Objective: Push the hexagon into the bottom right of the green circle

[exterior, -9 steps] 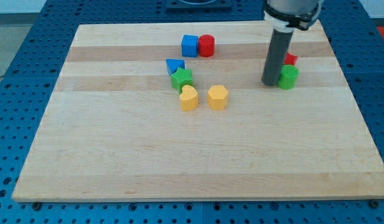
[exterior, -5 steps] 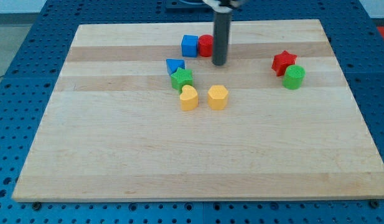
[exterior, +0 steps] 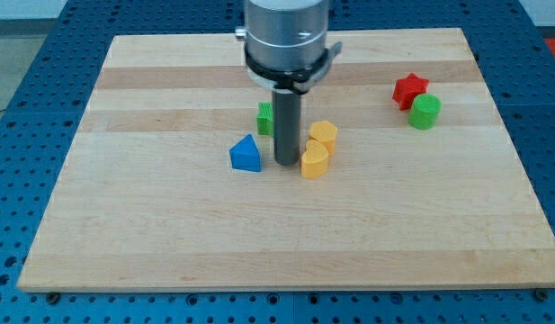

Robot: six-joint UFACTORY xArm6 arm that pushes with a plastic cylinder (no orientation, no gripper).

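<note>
Risk: pushing right from here could drag both yellow blocks together, since my tip [exterior: 285, 162] rests just left of the yellow heart, touching it, grasping nothing, with the yellow hexagon right behind. Green circle [exterior: 425, 112] well apart, far right; red star [exterior: 409, 90] beside it. Blue triangle [exterior: 246, 154] left; green star [exterior: 265, 118] partly hidden

On the wooden board [exterior: 169, 234] sit six visible blocks: two yellow [exterior: 323, 135] [exterior: 314, 162], two green [exterior: 425, 111] [exterior: 265, 118], one red star [exterior: 409, 90] and one blue triangle [exterior: 246, 155].
</note>
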